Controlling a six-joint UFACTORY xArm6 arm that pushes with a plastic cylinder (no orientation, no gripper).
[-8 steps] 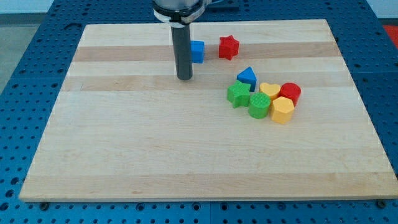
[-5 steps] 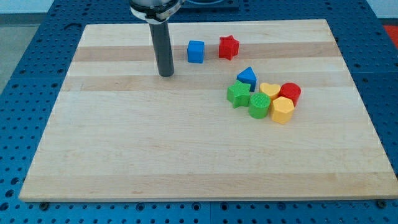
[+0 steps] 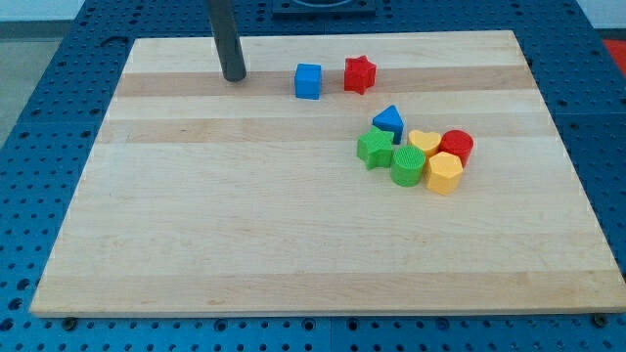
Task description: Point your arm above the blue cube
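The blue cube (image 3: 308,81) sits on the wooden board (image 3: 245,235) near the view's top, just left of a red star block (image 3: 359,74). My tip (image 3: 234,76) is the lower end of the dark rod, standing on the board to the left of the blue cube, about a cube and a half's gap away and level with it. It touches no block.
A cluster lies at the view's right of centre: a blue triangular block (image 3: 389,121), a green star block (image 3: 374,148), a green cylinder (image 3: 408,166), a yellow heart block (image 3: 424,143), a red cylinder (image 3: 457,145) and a yellow hexagonal block (image 3: 444,173).
My tip has moved left and up the view, from just below-left of the blue cube to a spot level with it and farther left. No block has moved.
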